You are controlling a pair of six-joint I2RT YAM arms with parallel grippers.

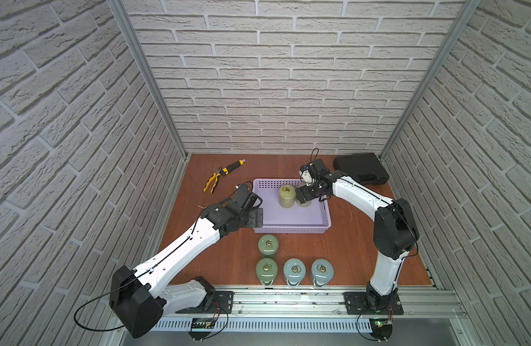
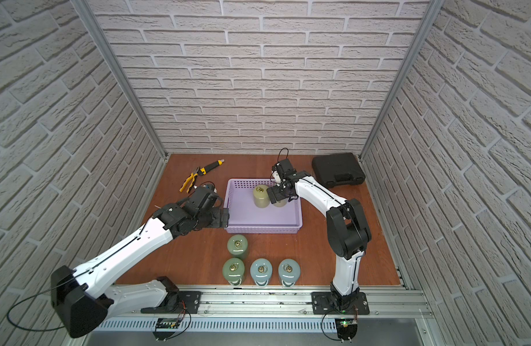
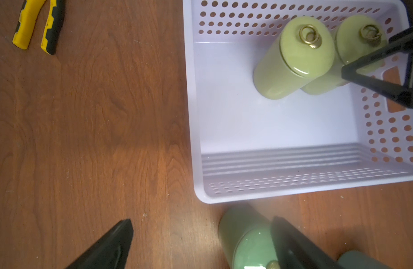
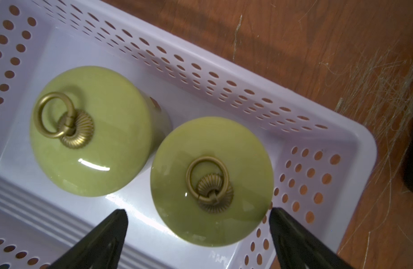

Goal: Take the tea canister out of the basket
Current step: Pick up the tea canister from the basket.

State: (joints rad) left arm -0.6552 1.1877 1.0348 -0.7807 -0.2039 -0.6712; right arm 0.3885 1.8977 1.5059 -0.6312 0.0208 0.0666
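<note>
At the near edge of the bench [image 1: 363, 248] stand four upright canisters with ring-pull lids. Two are pale blue [image 1: 294, 269] [image 1: 321, 268]. In line with them is a dark green canister [image 1: 266, 269], and a second dark green one [image 1: 268, 245] stands just behind it, between the row and the basket.

The lavender basket [image 1: 291, 229] sits in the middle of the bench. The left gripper [image 1: 256, 217] hangs just outside its near left corner with its jaws spread wide and nothing between them. The left wrist view shows its fingertips [image 3: 128, 226] over bare wood and over a dark green lid.

Inside the basket, toward its far right end, two yellow-green tea canisters stand upright side by side. They are so close that I cannot tell whether they touch. The corner canister [image 4: 212, 163] is next to the perforated right wall, and the inner canister [image 1: 287, 194] is on its left. The rest of the basket floor is bare.

The right gripper [image 4: 198, 219] is over the corner canister with its jaws wide apart, one to each side of the lid. A gap shows between one fingertip [image 4: 117, 221] and the lid, so it is not clamped. In both top views it hides most of that canister.

Farther back on the left lie yellow-handled pliers [image 1: 211, 181] and a black-and-yellow handled tool [image 1: 234, 165]. A black hard case [image 1: 360, 167] lies in the far right corner.
</note>
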